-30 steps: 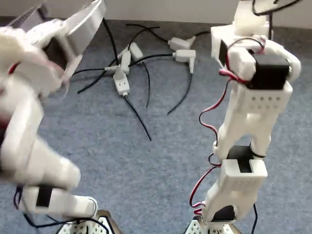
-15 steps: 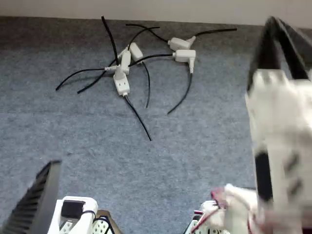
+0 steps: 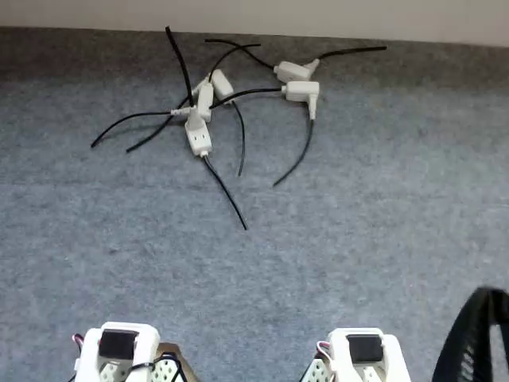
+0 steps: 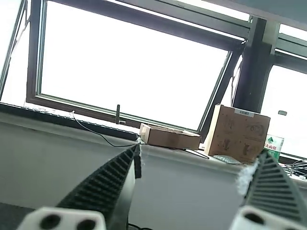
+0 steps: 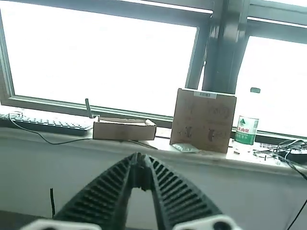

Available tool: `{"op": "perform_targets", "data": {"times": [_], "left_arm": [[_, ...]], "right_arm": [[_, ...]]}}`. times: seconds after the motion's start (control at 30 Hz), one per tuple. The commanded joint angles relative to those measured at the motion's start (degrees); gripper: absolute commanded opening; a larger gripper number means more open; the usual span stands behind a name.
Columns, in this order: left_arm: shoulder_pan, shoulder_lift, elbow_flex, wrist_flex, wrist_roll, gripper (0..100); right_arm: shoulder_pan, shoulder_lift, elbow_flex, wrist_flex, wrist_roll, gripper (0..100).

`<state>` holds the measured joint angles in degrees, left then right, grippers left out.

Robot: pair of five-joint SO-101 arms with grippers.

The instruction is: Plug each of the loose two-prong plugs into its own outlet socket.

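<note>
Several white plug and socket pieces on short black cords lie tangled at the far side of the grey mat (image 3: pixel 262 263). One white piece (image 3: pixel 198 137) lies at the cluster's near left, two more (image 3: pixel 204 99) (image 3: pixel 223 83) are behind it, and a pair (image 3: pixel 290 72) (image 3: pixel 301 91) sits to the right. None is held. My left gripper (image 4: pixel 199 152) is open, aimed up at a window. My right gripper (image 5: pixel 140 164) is shut with its tips touching and nothing between them, also aimed at the window. An arm's black ridged finger (image 3: pixel 475 338) pokes in at the near right corner.
Two white arm bases (image 3: pixel 119 354) (image 3: pixel 362 358) stand at the near edge. A pale wall strip (image 3: pixel 254 16) runs behind the mat. The wrist views face a window sill with a cardboard box (image 5: pixel 204 120), a flat box (image 5: pixel 122 129) and a green bottle (image 5: pixel 244 130).
Both arms, which stood over the mat a second ago, have swung back and out of the high view. The plugs and cords have not moved.
</note>
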<state>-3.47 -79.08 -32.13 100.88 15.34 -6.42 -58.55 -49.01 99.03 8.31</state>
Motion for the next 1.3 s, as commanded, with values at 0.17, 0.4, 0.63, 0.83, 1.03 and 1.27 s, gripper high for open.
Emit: {"op": "perform_targets", "data": {"times": [0.17, 0.4, 0.63, 0.83, 1.03, 1.27], "left_arm": [[-0.31, -8.75, 25.1, 0.0, 0.53, 35], [-0.22, -14.02, 51.03, -2.55, 0.62, 35], [-0.31, -18.59, 76.53, -16.88, 0.18, 36], [-0.31, -21.23, 96.04, -26.81, 0.09, 36], [-0.57, -24.13, 109.41, -28.22, -8.79, 35], [-3.38, -25.19, 112.92, -22.07, -13.8, 35]], "right_arm": [[0.31, -14.37, 35.3, -0.04, -0.62, 1.2], [0.31, -23.69, 70.9, -15.08, -0.62, 1.2], [0.31, -31.78, 98.68, -29.23, -0.09, 1.3], [0.31, -36.26, 114.42, -35.12, 7.47, 1.3], [0.66, -42.33, 126.64, -35.65, 7.47, 1.3], [2.95, -46.11, 137.45, -33.98, 1.93, 1.2]]}}
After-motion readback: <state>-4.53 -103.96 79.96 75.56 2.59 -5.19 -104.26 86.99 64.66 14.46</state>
